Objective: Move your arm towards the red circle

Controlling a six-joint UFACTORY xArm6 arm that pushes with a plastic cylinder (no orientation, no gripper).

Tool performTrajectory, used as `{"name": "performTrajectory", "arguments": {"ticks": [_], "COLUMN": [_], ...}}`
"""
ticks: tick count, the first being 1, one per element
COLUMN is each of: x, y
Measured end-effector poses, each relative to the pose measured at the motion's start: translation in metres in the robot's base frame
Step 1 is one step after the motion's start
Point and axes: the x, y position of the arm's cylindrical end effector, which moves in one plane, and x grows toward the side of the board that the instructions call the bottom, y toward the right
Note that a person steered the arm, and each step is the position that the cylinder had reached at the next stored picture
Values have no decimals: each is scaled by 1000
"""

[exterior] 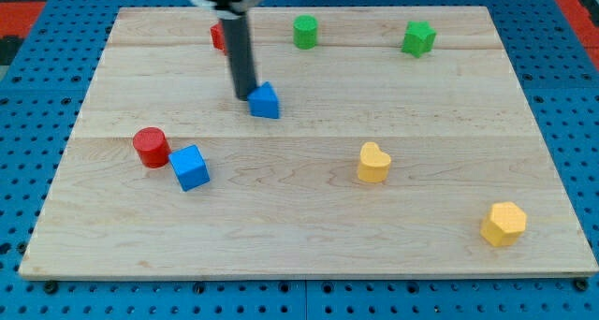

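The red circle (150, 147) is a red cylinder at the view's left, touching or almost touching a blue cube (190, 167) on its right. My tip (245, 96) is at the end of the dark rod in the upper middle, right beside the left side of a small blue block (266, 101). The tip is well up and to the right of the red circle. Another red block (218, 36) sits behind the rod near the view's top and is partly hidden by it.
A green cylinder (305, 31) and a green star-like block (418, 38) sit near the view's top. A yellow heart-like block (373, 163) is right of centre. A yellow hexagon-like block (504, 224) is at lower right. The wooden board (309, 250) lies on blue pegboard.
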Motion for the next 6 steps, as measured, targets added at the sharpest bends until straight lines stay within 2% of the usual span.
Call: {"name": "performTrajectory", "arguments": {"ticks": [1,2,4,5,6], "x": [2,8,22,81,87], "y": [46,58,-85,-79,-120]}}
